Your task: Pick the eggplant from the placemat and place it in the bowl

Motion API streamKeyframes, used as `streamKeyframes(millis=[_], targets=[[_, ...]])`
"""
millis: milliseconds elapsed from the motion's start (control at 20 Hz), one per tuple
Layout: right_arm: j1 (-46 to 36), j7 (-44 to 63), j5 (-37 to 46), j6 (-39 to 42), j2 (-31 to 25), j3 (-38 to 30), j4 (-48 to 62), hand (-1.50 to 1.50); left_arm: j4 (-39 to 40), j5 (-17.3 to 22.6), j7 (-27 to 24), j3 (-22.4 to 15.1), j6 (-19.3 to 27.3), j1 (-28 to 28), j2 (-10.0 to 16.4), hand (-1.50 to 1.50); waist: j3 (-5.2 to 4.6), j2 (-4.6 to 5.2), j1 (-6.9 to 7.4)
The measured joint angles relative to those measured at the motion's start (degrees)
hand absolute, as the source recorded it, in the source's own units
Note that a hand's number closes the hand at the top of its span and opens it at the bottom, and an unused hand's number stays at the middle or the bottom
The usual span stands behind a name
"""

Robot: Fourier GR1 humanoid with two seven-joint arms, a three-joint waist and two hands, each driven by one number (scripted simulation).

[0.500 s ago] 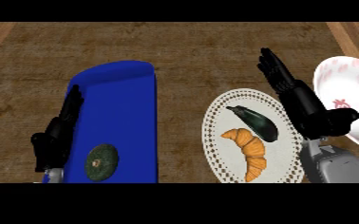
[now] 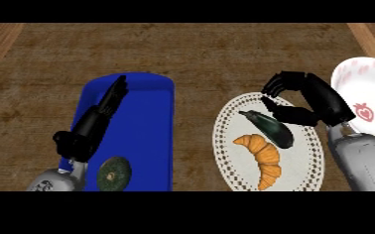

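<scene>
A dark eggplant (image 2: 268, 128) lies on the white round placemat (image 2: 227, 144) with a dotted rim, right of centre. My right hand (image 2: 311, 101) hovers just up and right of it, fingers (image 2: 282, 83) curled over and thumb close to the eggplant's upper side, with nothing between them. The white bowl (image 2: 357, 87) with red markings sits at the right edge, partly behind that hand. My left hand (image 2: 93, 124) rests over the blue mat (image 2: 147, 124) at the left, fingers straight and pointing away, holding nothing.
An orange croissant (image 2: 262, 159) lies on the same placemat just below the eggplant. A dark green round squash (image 2: 113, 173) sits at the near end of the blue mat. The counter's top is brown wood.
My right hand has bent its straight fingers into a curl and shifted down and left toward the eggplant. The eggplant and croissant have not moved, but my left hand has moved in over the blue mat.
</scene>
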Motion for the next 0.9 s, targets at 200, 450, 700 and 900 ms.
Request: streamKeyframes(millis=[200,450,700,900], targets=[[-2.0,-5.63,1.86,2.45,1.08,0.64,9.22,-1.5,-0.58,0.28,1.95,-1.79,-1.89,-1.78,-1.89,0.0,0.26,-0.09,0.33],[-7.95,-9.13,9.67,6.84,-2.13,5.67,15.16,-1.5,-0.14,0.5,2.37,-2.03,-3.18,-3.08,-2.72,0.0,0.32,-0.09,0.9],[-16.12,-4.28,16.1,15.41,-6.74,11.59,17.38,-1.5,0.4,0.79,2.43,-1.84,-4.17,-3.7,-2.88,0.0,0.24,-0.16,1.47],[-22.16,1.31,17.3,28.25,-8.72,16.71,19.94,-1.5,1.11,0.43,1.99,-2.43,-4.55,-3.71,-3.41,0.0,0.13,-0.17,1.93]])
